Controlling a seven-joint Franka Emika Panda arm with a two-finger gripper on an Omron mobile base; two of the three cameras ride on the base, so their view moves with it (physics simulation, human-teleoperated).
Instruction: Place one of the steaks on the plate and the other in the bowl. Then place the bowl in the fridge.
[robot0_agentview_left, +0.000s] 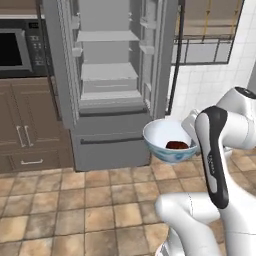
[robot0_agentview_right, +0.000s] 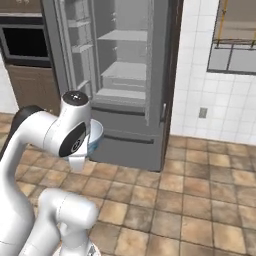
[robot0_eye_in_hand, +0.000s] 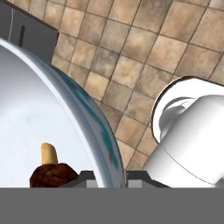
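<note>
One bowl (robot0_agentview_left: 167, 141) up in the air, right of centre in the left base view, carried above the tiled floor (robot0_agentview_left: 75, 210) with the white arm (robot0_agentview_left: 220, 150) rising from the lower right behind it. Inside it lies one steak (robot0_agentview_left: 177, 145), the dark reddish-brown one, low against the bowl's right inner wall. In the hand view the bowl's white inside fills the left half, its blue-grey rim sweeping from upper left down to the bottom centre, and the steak sits at the lower left with a pale tan nub standing up from it. The gripper (robot0_eye_in_hand: 105, 177) is right at the bottom centre there, and the rim runs down into it, so the fingers look to be pinching the bowl's wall (only their tops peek above the bottom edge, so I can't be fully sure how tight). One fridge (robot0_agentview_left: 112, 75) stands open in the upper middle of the left base view: three bare shelves visible inside, door bins on both sides, two drawers below. In the right base view the bowl peeks out at centre left, just behind the arm's big joint, with the open fridge in the upper centre. One black microwave (robot0_agentview_left: 15, 47) sits at the upper left edge of the left base view, above two brown cabinet doors (robot0_agentview_left: 27, 127).
</note>
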